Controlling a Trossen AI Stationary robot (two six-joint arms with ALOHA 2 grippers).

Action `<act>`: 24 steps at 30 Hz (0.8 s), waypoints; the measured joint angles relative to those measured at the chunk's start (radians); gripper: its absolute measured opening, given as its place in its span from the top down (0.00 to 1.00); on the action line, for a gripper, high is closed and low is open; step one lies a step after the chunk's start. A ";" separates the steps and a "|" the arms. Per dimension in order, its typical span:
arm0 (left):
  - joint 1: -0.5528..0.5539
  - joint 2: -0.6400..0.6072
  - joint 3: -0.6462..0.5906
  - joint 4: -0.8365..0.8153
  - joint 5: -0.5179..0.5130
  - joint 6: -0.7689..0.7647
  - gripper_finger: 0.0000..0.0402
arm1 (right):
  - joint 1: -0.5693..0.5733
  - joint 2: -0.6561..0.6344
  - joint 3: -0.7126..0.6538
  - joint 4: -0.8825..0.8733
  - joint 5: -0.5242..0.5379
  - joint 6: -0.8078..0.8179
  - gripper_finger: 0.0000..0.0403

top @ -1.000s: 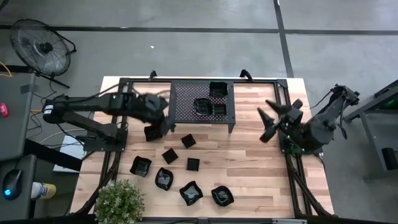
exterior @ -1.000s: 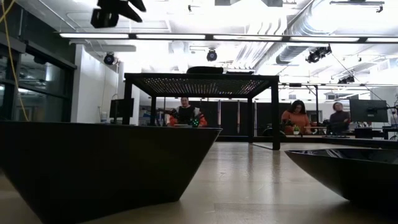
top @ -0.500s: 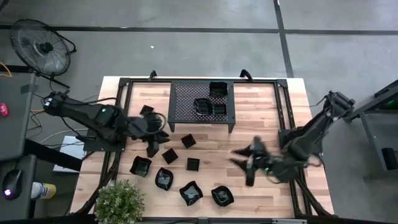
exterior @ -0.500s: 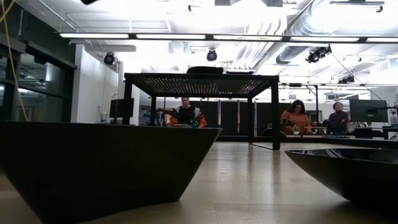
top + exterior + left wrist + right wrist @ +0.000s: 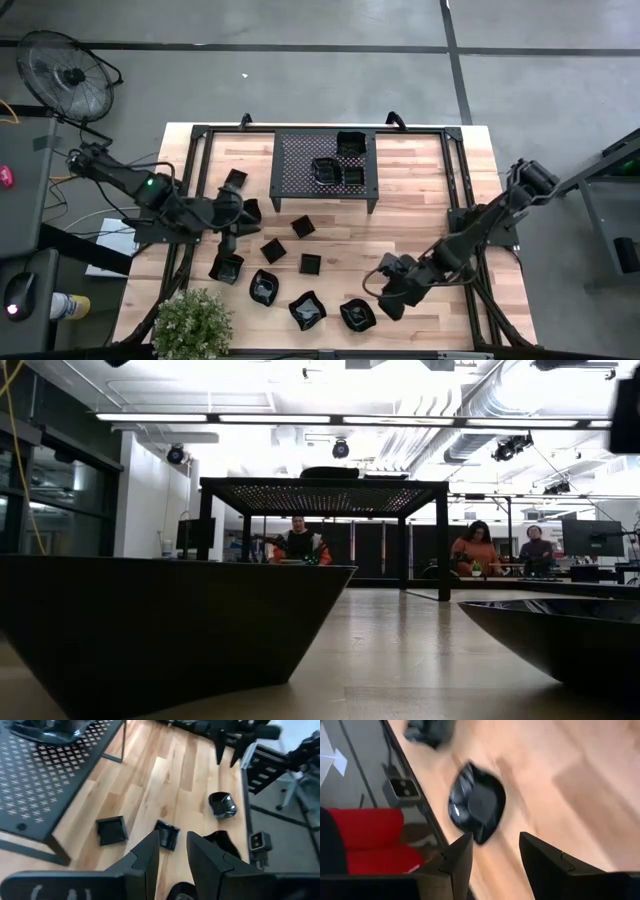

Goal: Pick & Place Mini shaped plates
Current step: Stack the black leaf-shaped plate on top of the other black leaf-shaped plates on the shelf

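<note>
Overhead camera looks straight down on the table (image 5: 420,215); a low one sits on it; both show the rack (image 5: 325,170).

Rack (image 5: 325,172) sits at my table's (image 5: 420,230) far middle, three plates (image 5: 337,165) on top. Loose plates (image 5: 290,270) spread in front of it toward the near edge. Left gripper (image 5: 232,222) over the left ones, right gripper (image 5: 385,298) beside the rightmost plate (image 5: 356,315). Plant (image 5: 192,322) at near-left corner.
</note>
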 joint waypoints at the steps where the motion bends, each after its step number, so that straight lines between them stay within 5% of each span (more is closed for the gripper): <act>1: -0.009 -0.009 -0.019 0.025 0.000 -0.003 0.76 | 0.000 0.009 0.000 -0.002 -0.029 0.032 0.61; 11: -0.050 -0.033 -0.142 0.133 0.023 -0.057 0.76 | 0.000 0.162 0.000 0.143 -0.164 0.295 0.57; 24: -0.049 -0.033 -0.143 0.137 0.038 -0.053 0.76 | -0.023 0.305 0.000 0.235 -0.167 0.326 0.51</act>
